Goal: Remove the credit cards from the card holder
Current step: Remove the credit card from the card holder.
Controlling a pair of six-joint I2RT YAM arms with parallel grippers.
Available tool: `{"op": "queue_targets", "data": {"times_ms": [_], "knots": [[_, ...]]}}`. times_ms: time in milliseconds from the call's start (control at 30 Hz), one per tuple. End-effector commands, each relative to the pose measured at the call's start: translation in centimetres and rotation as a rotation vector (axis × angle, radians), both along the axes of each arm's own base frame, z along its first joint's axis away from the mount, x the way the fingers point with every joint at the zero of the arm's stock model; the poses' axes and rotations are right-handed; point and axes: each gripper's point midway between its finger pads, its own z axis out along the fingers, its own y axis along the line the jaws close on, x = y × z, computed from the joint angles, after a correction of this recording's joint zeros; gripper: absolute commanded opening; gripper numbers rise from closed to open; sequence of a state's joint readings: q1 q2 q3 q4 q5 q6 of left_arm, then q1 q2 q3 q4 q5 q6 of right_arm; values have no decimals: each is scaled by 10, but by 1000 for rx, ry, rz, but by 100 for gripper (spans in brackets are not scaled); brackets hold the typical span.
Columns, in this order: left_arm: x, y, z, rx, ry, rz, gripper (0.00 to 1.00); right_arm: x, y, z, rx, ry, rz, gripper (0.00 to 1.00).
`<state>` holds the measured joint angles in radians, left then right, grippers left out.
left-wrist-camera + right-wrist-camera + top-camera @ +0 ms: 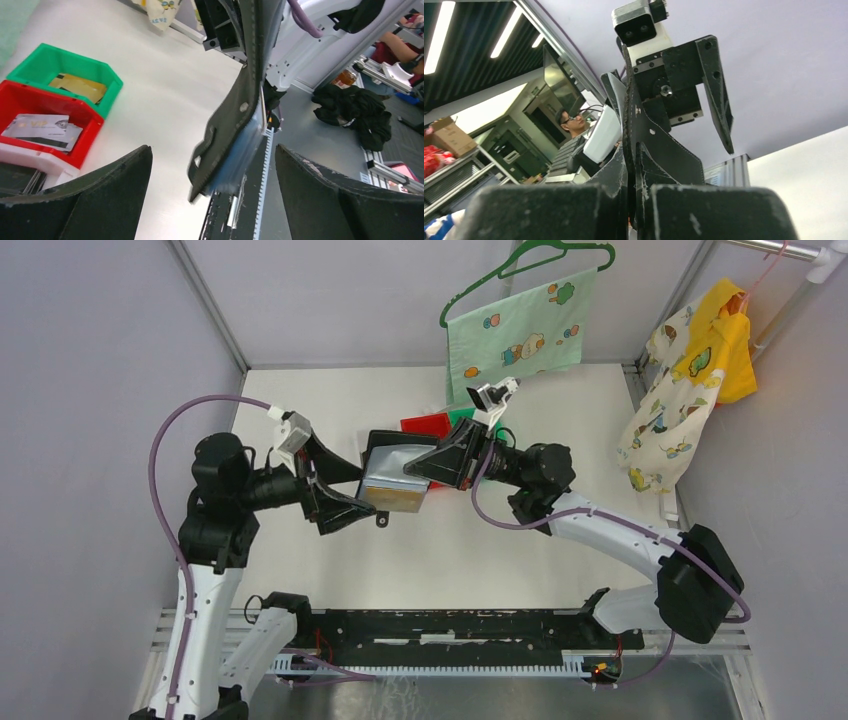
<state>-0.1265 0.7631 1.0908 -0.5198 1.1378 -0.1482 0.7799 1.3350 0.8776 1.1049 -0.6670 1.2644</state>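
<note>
**Card holder (pixel 395 468) held above the tabletop (pixel 480 570), centre of the top view.**
The right claw (pixel 425 470) is clenched on the card holder's right edge. The left claw (pixel 368 490) stands released, its fingers spread to either side. At the left of the left-wrist view, one green bin (pixel 50 52) holds one tan-gold card (pixel 80 86). One red bin (pixel 90 145) holds two whitish-grey cards (pixel 37 125), the upper printed "VIP".
</note>
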Motion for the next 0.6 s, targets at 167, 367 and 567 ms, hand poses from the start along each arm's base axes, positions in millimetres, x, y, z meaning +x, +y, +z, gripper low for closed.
{"op": "queue_targets", "data": {"times_ms": [167,367,567], "knots": [[-29,-7,4,-27,-30,-196,78,-20,2,47,177,-26,73,0],[-51,-5,-4,-9,-30,-295,51,-3,-2,47,218,8,-36,0],[-43,-3,-6,32,-30,-248,2,0,13,21,94,-48,-46,30]]}}
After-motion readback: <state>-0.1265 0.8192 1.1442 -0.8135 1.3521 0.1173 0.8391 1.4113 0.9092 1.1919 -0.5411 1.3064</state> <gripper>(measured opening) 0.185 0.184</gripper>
